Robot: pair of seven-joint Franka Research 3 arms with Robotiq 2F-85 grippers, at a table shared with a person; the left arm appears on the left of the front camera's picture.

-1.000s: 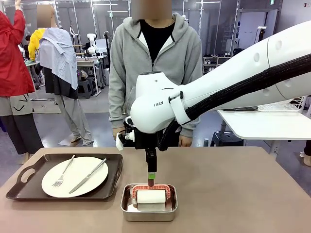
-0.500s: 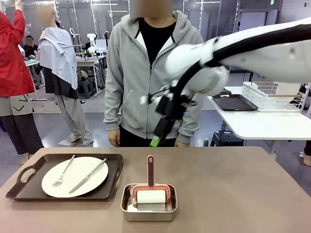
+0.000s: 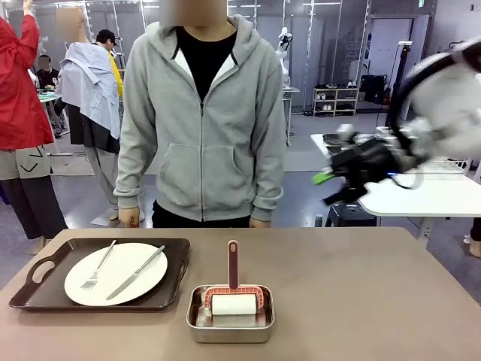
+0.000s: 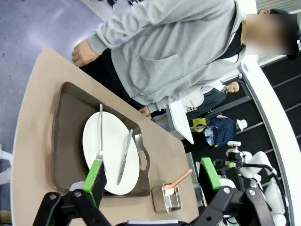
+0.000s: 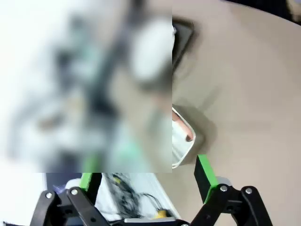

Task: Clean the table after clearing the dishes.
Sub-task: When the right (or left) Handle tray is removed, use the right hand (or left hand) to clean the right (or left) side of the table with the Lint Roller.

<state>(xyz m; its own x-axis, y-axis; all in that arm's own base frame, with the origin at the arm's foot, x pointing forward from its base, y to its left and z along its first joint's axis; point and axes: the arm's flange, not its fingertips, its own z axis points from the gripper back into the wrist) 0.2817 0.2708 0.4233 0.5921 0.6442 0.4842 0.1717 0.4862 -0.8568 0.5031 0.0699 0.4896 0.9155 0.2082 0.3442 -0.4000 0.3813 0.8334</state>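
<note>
Left gripper hovering, fingers spread wide, gripping nothing; tray with plate, fork, knife lying straight ahead of fingers, long axis running roughly across gap. Right gripper gaping wide too (picture blurred), tray lying well apart; left nearer.

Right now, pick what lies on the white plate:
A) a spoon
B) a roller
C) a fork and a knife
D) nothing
C: a fork and a knife lie side by side on the plate, which sits on the tray.
</note>
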